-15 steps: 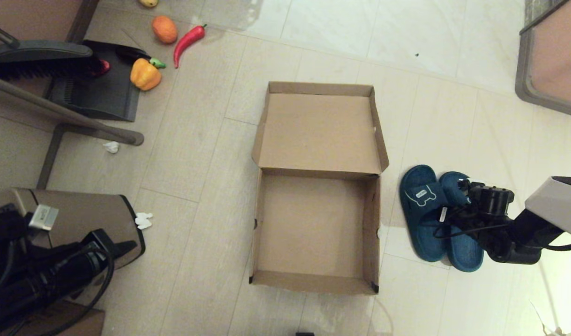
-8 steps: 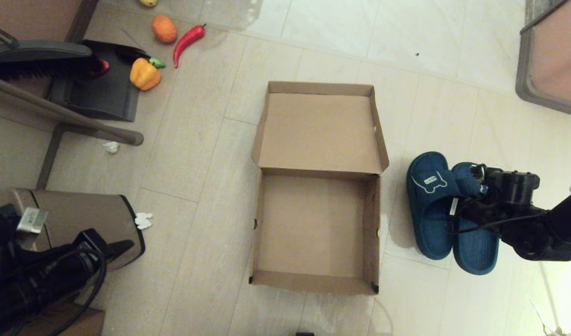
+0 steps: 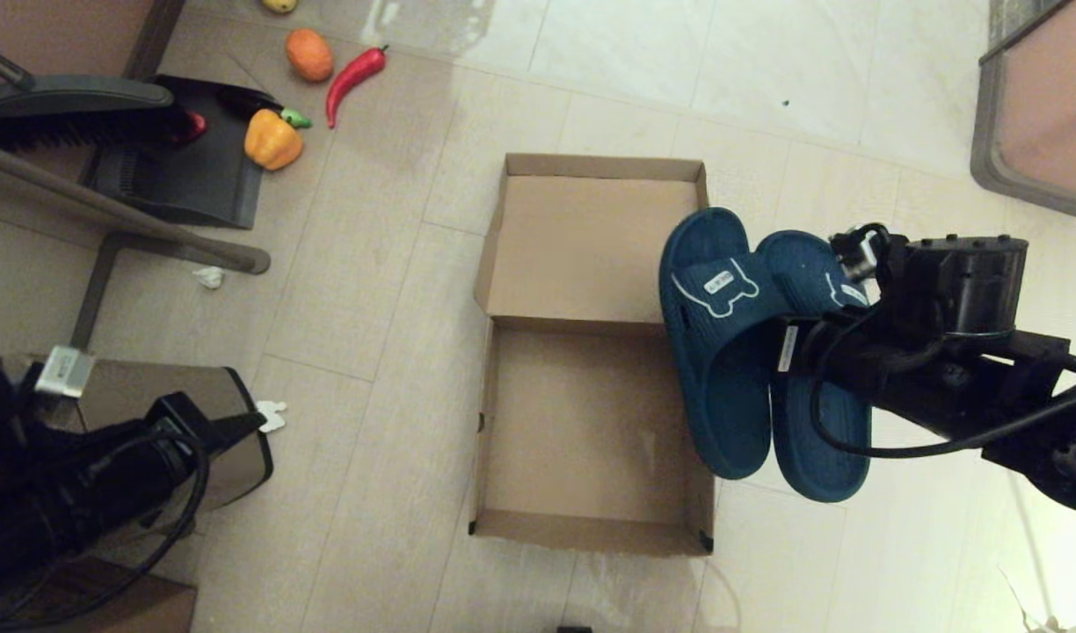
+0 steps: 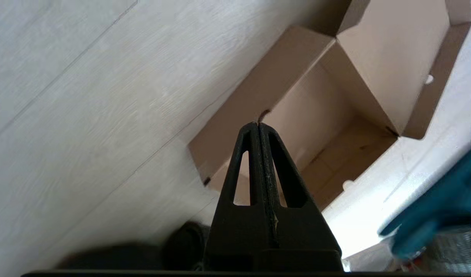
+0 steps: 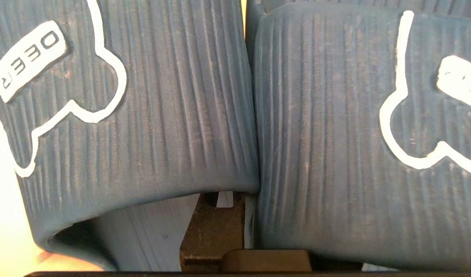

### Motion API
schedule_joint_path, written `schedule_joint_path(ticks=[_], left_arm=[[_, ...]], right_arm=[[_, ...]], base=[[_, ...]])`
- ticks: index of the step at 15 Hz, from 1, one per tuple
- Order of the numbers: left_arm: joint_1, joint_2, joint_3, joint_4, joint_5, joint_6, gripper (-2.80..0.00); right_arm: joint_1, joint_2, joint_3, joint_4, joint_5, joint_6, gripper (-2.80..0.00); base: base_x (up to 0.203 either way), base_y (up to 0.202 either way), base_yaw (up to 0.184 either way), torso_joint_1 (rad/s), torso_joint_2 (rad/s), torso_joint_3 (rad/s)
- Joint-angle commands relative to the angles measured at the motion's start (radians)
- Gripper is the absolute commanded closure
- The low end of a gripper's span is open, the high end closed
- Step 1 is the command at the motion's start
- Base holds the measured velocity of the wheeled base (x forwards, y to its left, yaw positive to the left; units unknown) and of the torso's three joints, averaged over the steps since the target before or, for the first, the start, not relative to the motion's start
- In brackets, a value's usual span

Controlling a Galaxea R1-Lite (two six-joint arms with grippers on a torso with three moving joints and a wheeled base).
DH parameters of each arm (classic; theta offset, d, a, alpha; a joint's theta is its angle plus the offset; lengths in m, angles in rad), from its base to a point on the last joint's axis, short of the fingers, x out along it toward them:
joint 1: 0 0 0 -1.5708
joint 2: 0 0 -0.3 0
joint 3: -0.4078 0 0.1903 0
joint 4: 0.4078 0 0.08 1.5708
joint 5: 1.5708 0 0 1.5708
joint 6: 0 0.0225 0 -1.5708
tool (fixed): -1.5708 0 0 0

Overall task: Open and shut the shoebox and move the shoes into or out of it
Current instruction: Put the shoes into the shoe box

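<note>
**Shoes lifted over the box's right wall**

Both shoes (image 3: 749, 352) have left the floor since the earlier frames: a second ago they lay on the tiles just right of the box (image 3: 591, 519), and half a second ago they had barely shifted. Now they hang side by side in the air, overlapping the box's right wall and the right edge of its lid, toes toward the lid's far end. The right gripper (image 3: 788, 338) has come up and leftward with them. In the right wrist view its fingers (image 5: 212, 231) are closed between the two straps (image 5: 143, 115), gripping the pair where they meet.

The box has not moved. It sits open on the floor, its lid (image 3: 591, 246) folded flat away from the robot and nothing inside.

The left gripper (image 4: 258, 127) hangs left of the box, beside the bin (image 3: 151, 404), its fingers pressed together and holding nothing. It has drifted slightly.

Left of the box's lid end lie a dustpan (image 3: 186, 167), a brush (image 3: 72, 114), a yellow pepper (image 3: 272, 141), a red chili (image 3: 353, 77) and an orange (image 3: 309, 54), all well apart from the box. Two white scraps (image 3: 271, 413) lie on the floor, one at the bin's edge facing the box, the other beyond the bin by the stand's leg. None of these lies between the shoes and the box.
</note>
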Motion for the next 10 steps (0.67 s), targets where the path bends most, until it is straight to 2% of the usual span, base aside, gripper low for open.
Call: schedule_joint_path(ticks=[1, 5, 7, 10], left_arm=[[-0.005, 0.032, -0.027, -0.003, 0.001, -0.001, 0.0], [-0.009, 0.086, -0.115, -0.003, 0.006, 0.048, 0.0], [-0.008, 0.106, -0.138, -0.002, 0.019, 0.051, 0.0], [-0.003, 0.109, -0.142, 0.0, 0.045, 0.051, 0.0]], right_arm=[[0.095, -0.066, -0.015, 0.04, -0.004, 0.003, 0.0], [0.246, 0.04, -0.007, 0.084, -0.113, 0.013, 0.0], [0.286, 0.119, -0.024, 0.069, -0.129, 0.052, 0.0], [0.301, 0.255, -0.052, -0.009, -0.182, 0.094, 0.0]], base=[[0.0, 0.0, 0.0, 0.0, 0.0, 0.0], [0.0, 0.0, 0.0, 0.0, 0.0, 0.0], [0.0, 0.0, 0.0, 0.0, 0.0, 0.0], [0.0, 0.0, 0.0, 0.0, 0.0, 0.0]])
